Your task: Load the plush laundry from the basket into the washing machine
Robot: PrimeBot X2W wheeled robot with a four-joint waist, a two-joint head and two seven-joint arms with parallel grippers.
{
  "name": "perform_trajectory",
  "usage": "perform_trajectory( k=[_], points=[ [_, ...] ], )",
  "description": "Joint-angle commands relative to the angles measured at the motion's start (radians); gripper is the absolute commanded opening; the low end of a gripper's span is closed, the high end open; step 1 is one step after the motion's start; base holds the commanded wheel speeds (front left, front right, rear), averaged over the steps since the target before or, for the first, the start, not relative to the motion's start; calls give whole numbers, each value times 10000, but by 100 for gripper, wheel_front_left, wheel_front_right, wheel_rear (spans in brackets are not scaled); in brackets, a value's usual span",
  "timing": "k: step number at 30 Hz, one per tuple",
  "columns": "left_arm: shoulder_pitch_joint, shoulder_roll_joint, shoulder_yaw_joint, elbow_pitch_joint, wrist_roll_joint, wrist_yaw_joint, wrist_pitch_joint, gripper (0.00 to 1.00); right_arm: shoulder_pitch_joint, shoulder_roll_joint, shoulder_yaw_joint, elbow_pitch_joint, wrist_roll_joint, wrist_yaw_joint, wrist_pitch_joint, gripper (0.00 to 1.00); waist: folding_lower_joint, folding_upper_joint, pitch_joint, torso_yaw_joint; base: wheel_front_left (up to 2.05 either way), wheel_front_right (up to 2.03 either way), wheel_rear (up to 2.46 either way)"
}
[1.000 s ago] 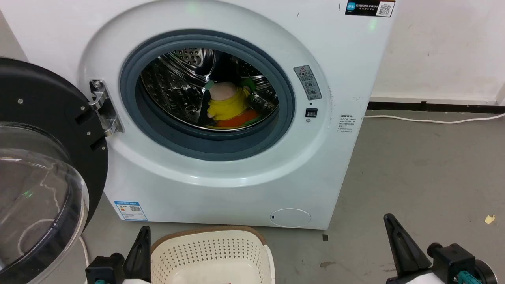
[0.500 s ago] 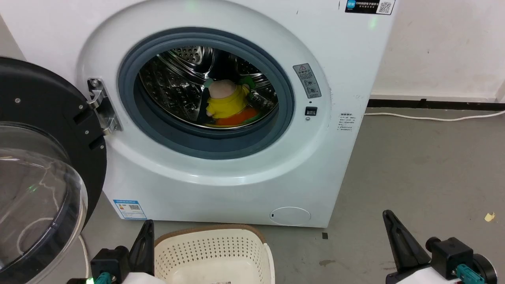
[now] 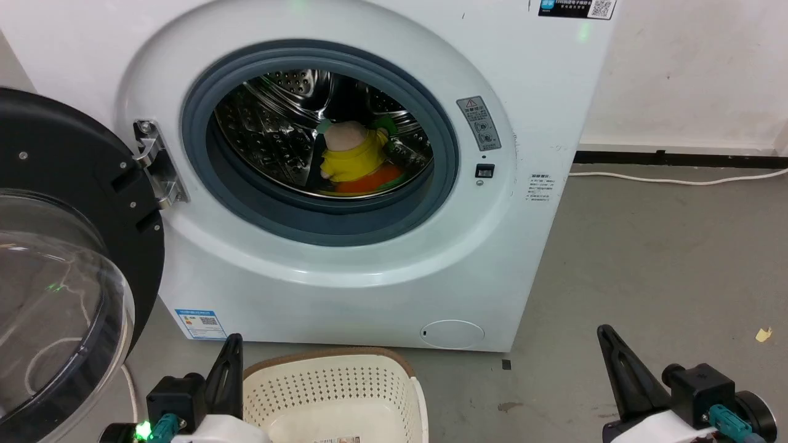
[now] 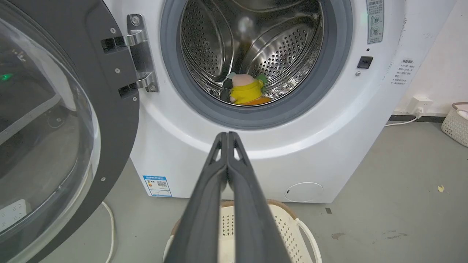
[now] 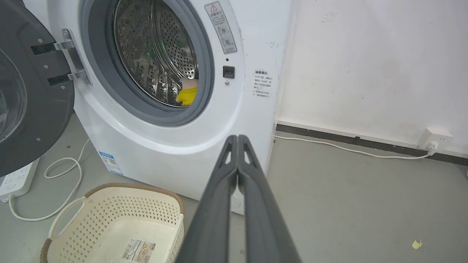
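Inside the steel drum of the white front-loading washing machine [image 3: 542, 123], toward 5 o'clock, rests the yellow-and-orange plush laundry [image 3: 356, 161]. It is likely soft and light; pinch its bulk. Fingers of the left end effector [image 4: 227, 137] and right end effector [image 5: 237, 138] are together, holding nothing.

Two plush toys [image 3: 354, 161], two baskets [image 3: 332, 384], one washer [image 3: 345, 289].

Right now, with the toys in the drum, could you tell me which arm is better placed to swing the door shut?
Left, probably. The left gripper sits next to the open door, which hangs on that side; the right gripper is beyond the basket, farther away.
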Motion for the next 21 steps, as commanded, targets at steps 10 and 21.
perform_trajectory(
  k=[10,21],
  points=[
    [-264,-95,79,-157,339,74,235,0,-343,8,-72,28,-124,-7,226,0,-1,-1,56,-15,0,0,0],
    [-405,-170,108,-264,617,84,460,0,-483,9,-115,32,-216,-8,452,0,-1,-1,116,-30,0,0,0]
  ],
)
